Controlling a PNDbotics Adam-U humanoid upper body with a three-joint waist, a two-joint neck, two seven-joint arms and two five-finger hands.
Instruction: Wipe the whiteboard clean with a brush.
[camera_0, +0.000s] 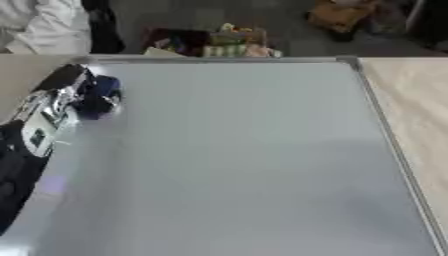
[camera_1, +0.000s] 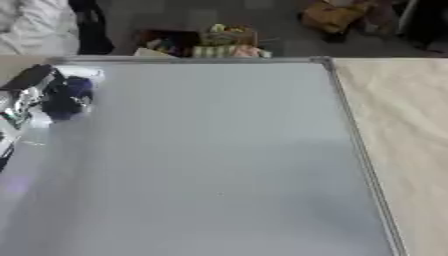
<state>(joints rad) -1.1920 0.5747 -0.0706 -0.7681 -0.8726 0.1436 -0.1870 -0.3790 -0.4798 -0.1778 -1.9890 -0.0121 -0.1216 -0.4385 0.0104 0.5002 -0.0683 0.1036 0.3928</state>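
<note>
We see the whiteboard (camera_0: 254, 165) flat on the desk (camera_0: 416, 105), filling most of both views; its surface reads grey and bare of marks where visible, with a thin metal frame along the far and right edges; pale wood desk shows to its right. Our left arm (camera_0: 26, 145) enters from the left edge, black with silver parts, lying over the board's left margin. The left hand (camera_0: 87, 97) sits at the board's far-left corner; under it a dark blue, rounded thing, which we take for the brush (camera_0: 101, 95), touches the board; we cannot tell whether the fingers are clenched round it or lie straight on it; outline blurred. Right hand shows in neither view.
</note>
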